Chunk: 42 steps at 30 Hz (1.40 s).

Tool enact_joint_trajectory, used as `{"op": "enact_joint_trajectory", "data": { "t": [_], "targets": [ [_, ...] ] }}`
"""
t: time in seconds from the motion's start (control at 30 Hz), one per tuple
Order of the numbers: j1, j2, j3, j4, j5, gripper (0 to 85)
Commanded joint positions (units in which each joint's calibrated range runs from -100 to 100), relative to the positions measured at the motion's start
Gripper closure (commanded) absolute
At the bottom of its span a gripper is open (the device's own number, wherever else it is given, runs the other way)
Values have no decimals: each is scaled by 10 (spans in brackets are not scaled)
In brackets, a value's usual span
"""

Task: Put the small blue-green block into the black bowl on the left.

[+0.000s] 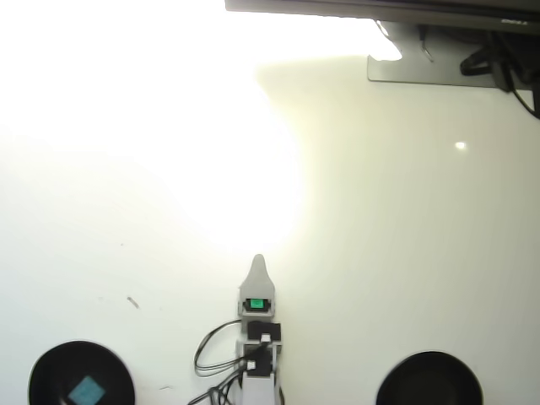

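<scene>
Now, block: a small, flat, squarish teal piece with plain matte faces, lying turned like a diamond on the floor of the left bowl in the overhead view, well apart from the gripper.
Left bowl: round, black, with a thin pale grey rim; sitting at the bottom left corner, its lower part running off the picture's edge; it is holding the block.
Right bowl: a near twin, round and black, its inside looking dark and smooth; sitting at the bottom right, also cut by the lower edge.
Gripper: showing as one pale grey tapered tip, pointing up the picture; only a single pointed shape is showing from above, so I cannot tell whether the jaws are parted or closed; nothing is showing in its grasp.
Arm: a narrow grey and black body rising from the bottom edge between the two bowls, with a small bright green label on it and thin black cables looping out on its left.
Table: a smooth pale surface, glaring white across the upper left where strong light is washing out all texture, and looking creamy on the right.
Top edge: a dark bar and a grey flat plate with black cables lying at the upper right.
</scene>
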Motion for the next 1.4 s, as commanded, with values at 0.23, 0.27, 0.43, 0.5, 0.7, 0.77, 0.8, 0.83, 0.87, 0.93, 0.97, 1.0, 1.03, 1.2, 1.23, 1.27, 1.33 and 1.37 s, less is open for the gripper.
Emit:
{"op": "enact_joint_trajectory", "data": {
  "t": [0.23,0.27,0.43,0.5,0.7,0.77,0.8,0.83,0.87,0.93,0.97,1.0,1.03,1.2,1.23,1.27,1.33,1.37],
  "targets": [
    [1,-4,-22,-32,1,356],
    [0,-3,-22,-33,1,356],
    [1,-3,-22,-37,2,356],
    [1,-3,-22,-41,2,356],
    [1,-3,-22,-47,2,356],
    [1,-3,-22,-47,2,356],
    [1,-3,-22,-47,2,356],
    [1,-3,-22,-47,2,356],
    [1,-3,-22,-47,2,356],
    [1,-3,-22,-47,2,356],
    [1,-3,-22,-47,2,356],
    [1,-3,-22,-47,2,356],
    [1,-3,-22,-47,2,356],
    [1,-3,-22,-47,2,356],
    [1,-3,-22,-47,2,356],
    [1,-3,-22,-47,2,356],
    [1,-3,-22,-47,2,356],
    [1,-3,-22,-47,2,356]
  ]
}}
